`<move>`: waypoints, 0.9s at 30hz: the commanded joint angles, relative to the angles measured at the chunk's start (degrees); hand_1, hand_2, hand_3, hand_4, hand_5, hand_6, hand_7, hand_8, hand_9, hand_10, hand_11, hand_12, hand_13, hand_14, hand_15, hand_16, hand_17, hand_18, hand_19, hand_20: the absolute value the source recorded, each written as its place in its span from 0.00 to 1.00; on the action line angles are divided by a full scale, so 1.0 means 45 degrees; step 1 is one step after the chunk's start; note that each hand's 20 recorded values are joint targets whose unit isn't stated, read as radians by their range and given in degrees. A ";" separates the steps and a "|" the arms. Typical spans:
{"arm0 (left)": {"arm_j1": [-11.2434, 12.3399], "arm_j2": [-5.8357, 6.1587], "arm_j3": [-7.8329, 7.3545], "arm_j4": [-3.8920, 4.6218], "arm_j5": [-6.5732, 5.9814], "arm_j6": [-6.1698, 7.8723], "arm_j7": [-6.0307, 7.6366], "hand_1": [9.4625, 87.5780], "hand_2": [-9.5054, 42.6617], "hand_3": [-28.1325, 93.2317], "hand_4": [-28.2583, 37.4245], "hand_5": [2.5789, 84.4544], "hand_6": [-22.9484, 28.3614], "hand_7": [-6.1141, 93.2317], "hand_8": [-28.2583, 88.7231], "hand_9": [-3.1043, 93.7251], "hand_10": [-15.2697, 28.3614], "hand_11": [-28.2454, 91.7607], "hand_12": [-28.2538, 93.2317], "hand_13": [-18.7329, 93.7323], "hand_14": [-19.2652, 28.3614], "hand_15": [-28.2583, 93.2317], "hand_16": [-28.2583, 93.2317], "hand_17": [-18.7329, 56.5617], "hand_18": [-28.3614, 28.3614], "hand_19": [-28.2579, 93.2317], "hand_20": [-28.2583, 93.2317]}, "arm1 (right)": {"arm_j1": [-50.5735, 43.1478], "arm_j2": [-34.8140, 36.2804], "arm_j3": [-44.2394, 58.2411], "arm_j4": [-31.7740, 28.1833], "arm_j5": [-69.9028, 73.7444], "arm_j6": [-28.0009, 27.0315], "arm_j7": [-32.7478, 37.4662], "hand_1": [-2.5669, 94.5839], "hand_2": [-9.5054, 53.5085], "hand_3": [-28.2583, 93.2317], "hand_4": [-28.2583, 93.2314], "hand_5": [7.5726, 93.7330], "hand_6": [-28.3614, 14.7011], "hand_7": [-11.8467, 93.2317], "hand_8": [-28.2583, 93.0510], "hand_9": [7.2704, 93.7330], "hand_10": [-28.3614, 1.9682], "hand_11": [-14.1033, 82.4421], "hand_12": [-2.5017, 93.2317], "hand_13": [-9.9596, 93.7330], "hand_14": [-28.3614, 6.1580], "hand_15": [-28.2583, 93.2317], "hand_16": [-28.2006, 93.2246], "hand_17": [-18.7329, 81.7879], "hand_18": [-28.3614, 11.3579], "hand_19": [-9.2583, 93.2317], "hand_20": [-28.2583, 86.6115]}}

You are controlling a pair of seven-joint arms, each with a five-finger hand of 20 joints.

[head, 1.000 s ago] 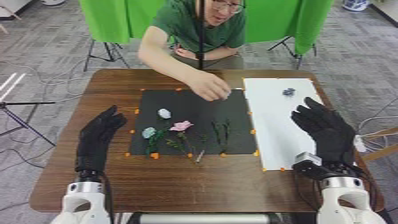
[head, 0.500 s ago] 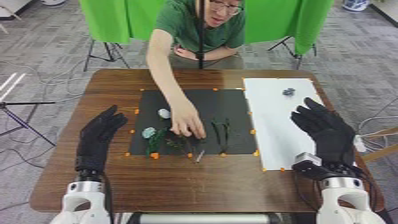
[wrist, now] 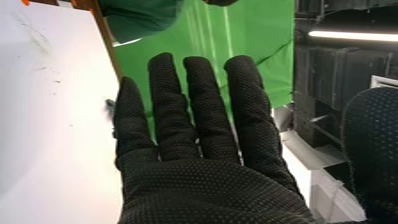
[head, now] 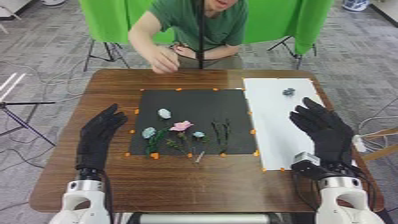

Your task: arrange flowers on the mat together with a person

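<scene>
In the head view my left hand (head: 100, 131) lies open beside the black mat (head: 191, 100), on its left. My right hand (head: 322, 129) is open over the white mat (head: 275, 95); in the right wrist view the right hand (wrist: 209, 187) has straight fingers and holds nothing. On the black mat are a pink flower (head: 181, 126), a white flower (head: 164, 114), a pale blue flower (head: 149, 132), a small light-blue flower (head: 198, 134) and green stems (head: 221, 135). A small blue-grey flower (head: 289, 92) rests on the white mat. A person's hand (head: 163, 61) is above the table's far edge.
The brown wooden table (head: 115, 187) carries both mats, with orange tape pieces (head: 155, 156) along their edges. A thin stem (head: 200, 157) crosses the black mat's near edge. Tripod legs (head: 31, 127) stand left of the table.
The person's hand reached down to the black mat beside the pink flower, then drew back to the far edge. A small light-blue flower now lies there. Both my hands have kept almost still.
</scene>
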 commanded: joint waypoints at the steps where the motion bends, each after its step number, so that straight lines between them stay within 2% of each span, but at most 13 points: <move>1: 0.0216 -0.0080 -0.0076 0.0022 -0.0097 -0.0023 -0.0080 0.21 0.20 0.80 0.15 0.55 0.53 0.19 0.19 0.50 0.67 0.39 0.34 0.48 0.79 0.42 0.25 0.33 0.74 0.32 0.39 | -0.0105 -0.0021 -0.0107 -0.0020 -0.0105 0.0118 -0.0034 0.11 0.24 0.88 0.09 0.49 0.65 0.24 0.16 0.51 0.45 0.22 0.21 0.50 0.39 0.34 0.45 0.35 0.29 0.26 0.49; 7: 0.0312 -0.0110 -0.0079 -0.0041 -0.0126 0.0073 -0.0084 0.21 0.20 0.80 0.15 0.55 0.53 0.19 0.19 0.50 0.67 0.39 0.34 0.48 0.79 0.42 0.25 0.33 0.74 0.32 0.39 | -0.0187 -0.0012 -0.0058 -0.0166 -0.0421 0.0283 -0.0160 0.13 0.21 0.89 0.09 0.49 0.65 0.25 0.16 0.52 0.45 0.22 0.21 0.50 0.40 0.34 0.45 0.35 0.30 0.26 0.49; 8: 0.0262 -0.0123 -0.0081 -0.0005 -0.0115 0.0036 -0.0076 0.21 0.20 0.80 0.15 0.55 0.53 0.19 0.19 0.50 0.66 0.39 0.34 0.48 0.79 0.42 0.25 0.33 0.74 0.32 0.39 | -0.0124 0.0028 -0.0051 -0.0196 -0.0682 0.0442 -0.0285 0.13 0.20 0.89 0.09 0.50 0.65 0.25 0.16 0.52 0.45 0.22 0.21 0.50 0.40 0.34 0.45 0.35 0.30 0.26 0.50; 13: 0.0261 -0.0064 -0.0102 -0.0004 -0.0111 0.0028 -0.0161 0.21 0.20 0.80 0.15 0.55 0.53 0.19 0.19 0.50 0.66 0.39 0.34 0.48 0.79 0.42 0.25 0.33 0.74 0.32 0.39 | 0.0760 0.1016 0.0154 -0.0220 -0.3429 0.1219 -0.0465 0.18 0.13 0.88 0.09 0.50 0.66 0.26 0.16 0.52 0.45 0.22 0.21 0.51 0.42 0.34 0.45 0.36 0.30 0.29 0.52; 15: 0.0185 -0.0023 -0.0076 0.0026 -0.0112 0.0028 -0.0169 0.21 0.20 0.80 0.15 0.55 0.53 0.19 0.19 0.50 0.66 0.39 0.34 0.48 0.79 0.42 0.25 0.33 0.74 0.32 0.39 | 0.1461 0.1799 0.0099 -0.0181 -0.5517 0.1985 0.0097 0.22 0.08 0.88 0.09 0.50 0.66 0.26 0.15 0.51 0.45 0.22 0.22 0.52 0.44 0.35 0.45 0.36 0.30 0.34 0.54; 19: 0.0156 0.0067 -0.0050 0.0020 -0.0081 0.0008 -0.0141 0.21 0.20 0.80 0.15 0.55 0.53 0.19 0.19 0.50 0.66 0.39 0.34 0.48 0.79 0.42 0.25 0.33 0.74 0.32 0.39 | 0.3546 0.3871 -0.0742 0.0435 -1.0633 0.3171 0.2752 0.27 0.02 0.87 0.09 0.50 0.65 0.27 0.15 0.51 0.47 0.23 0.22 0.55 0.44 0.35 0.44 0.37 0.31 0.45 0.58; 22: 0.0199 0.0069 -0.0047 -0.0025 -0.0061 0.0049 -0.0127 0.21 0.20 0.80 0.15 0.55 0.53 0.19 0.19 0.50 0.66 0.39 0.34 0.48 0.79 0.42 0.25 0.33 0.74 0.32 0.39 | 0.5146 0.5014 -0.1333 0.1166 -1.3133 0.2508 0.4275 0.31 0.00 0.86 0.08 0.49 0.63 0.26 0.16 0.51 0.49 0.25 0.22 0.60 0.46 0.36 0.44 0.38 0.29 0.55 0.60; 25: 0.0269 0.0041 -0.0025 -0.0060 -0.0049 0.0097 -0.0089 0.21 0.20 0.80 0.15 0.55 0.53 0.19 0.19 0.50 0.66 0.39 0.34 0.48 0.79 0.42 0.25 0.33 0.74 0.32 0.39 | 0.6685 0.5878 -0.2035 0.2145 -1.4898 0.0988 0.5284 0.33 0.00 0.85 0.07 0.49 0.63 0.27 0.16 0.52 0.49 0.27 0.23 0.62 0.46 0.38 0.45 0.39 0.27 0.60 0.61; 27: 0.0333 0.0030 -0.0009 -0.0092 -0.0005 0.0086 -0.0089 0.21 0.20 0.80 0.15 0.55 0.53 0.19 0.19 0.50 0.66 0.39 0.34 0.48 0.79 0.42 0.25 0.33 0.74 0.32 0.39 | 0.7627 0.6368 -0.2797 0.3008 -1.5679 0.0490 0.5764 0.34 0.00 0.85 0.07 0.49 0.63 0.27 0.16 0.53 0.48 0.28 0.23 0.64 0.45 0.40 0.45 0.40 0.26 0.63 0.62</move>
